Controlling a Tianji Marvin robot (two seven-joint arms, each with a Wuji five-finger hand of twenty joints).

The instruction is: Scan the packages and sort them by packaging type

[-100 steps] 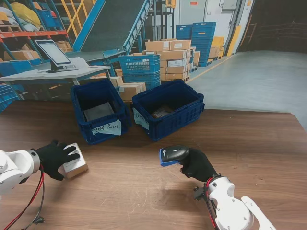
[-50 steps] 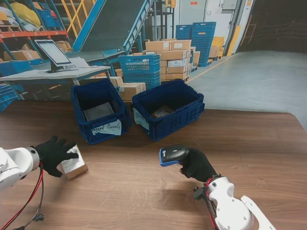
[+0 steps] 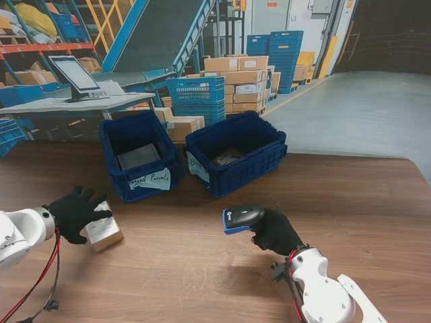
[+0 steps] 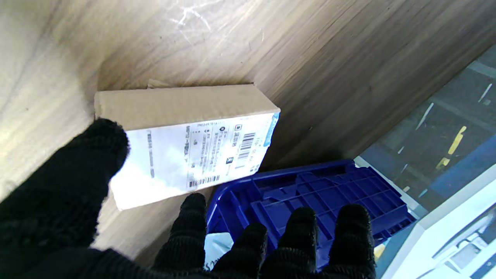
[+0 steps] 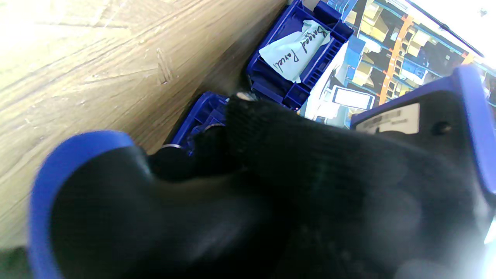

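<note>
While right hand (image 3: pixel 275 231) grips the scanner (image 3: pixel 242 217), left hand's (image 3: pixel 73 210) spread fingers (image 4: pixel 186 228) should tilt the box (image 3: pixel 103 231) label toward 3 o'clock.

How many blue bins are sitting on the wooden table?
2. The left bin, with a handwritten label, sits beside the right bin, at the table's far edge. More blue crates stand on the floor behind.

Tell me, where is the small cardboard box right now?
The small cardboard box lies on the wooden table's left side, beside the left hand, nearer to me than the blue bins.
</note>
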